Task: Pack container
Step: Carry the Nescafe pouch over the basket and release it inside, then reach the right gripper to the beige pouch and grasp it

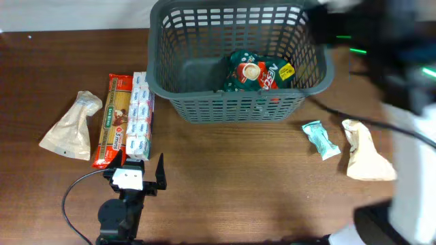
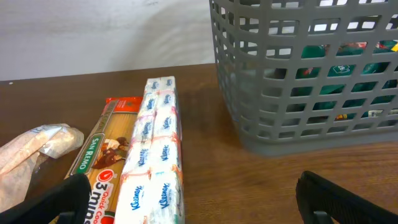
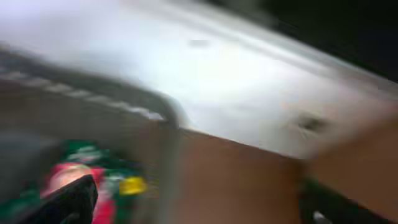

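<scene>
Container: the dark grey slotted basket (image 1: 204, 107) is sitting on the far middle of the bench (image 1: 238, 197), its near wall facing the left arm and its rim open upward.
Inside: a green packet (image 1: 255, 71) is lying against the right side of the floor, showing through the slots (image 2: 348, 68) in the left wrist view; the left half of the floor is showing bare.
Left edge: a white tissue pack (image 1: 139, 116) is lying just beside the container's near-left corner, apart from the wall, with a strip of bench between them (image 2: 199, 124).
Further left: a pasta packet (image 1: 116, 122) is lying lengthwise, touching the tissue pack; a beige pouch (image 1: 71, 126) is resting close beside the pasta packet near the bench's left side.
Right edge: a small teal packet (image 1: 321, 139) and a second beige pouch (image 1: 366, 153) are lying near each other, in front of the container's near-right corner.
Open room: the wide near-middle stretch of bench is lying bare in front of the container.
Left end effector (image 1: 142, 162): it is hovering low, just short of the tissue pack's near end, fingers spread wide and holding nothing.
Right end effector (image 3: 186, 208): blurred, its fingers are standing wide apart and holding nothing, high above the container's rim (image 3: 149, 112).
</scene>
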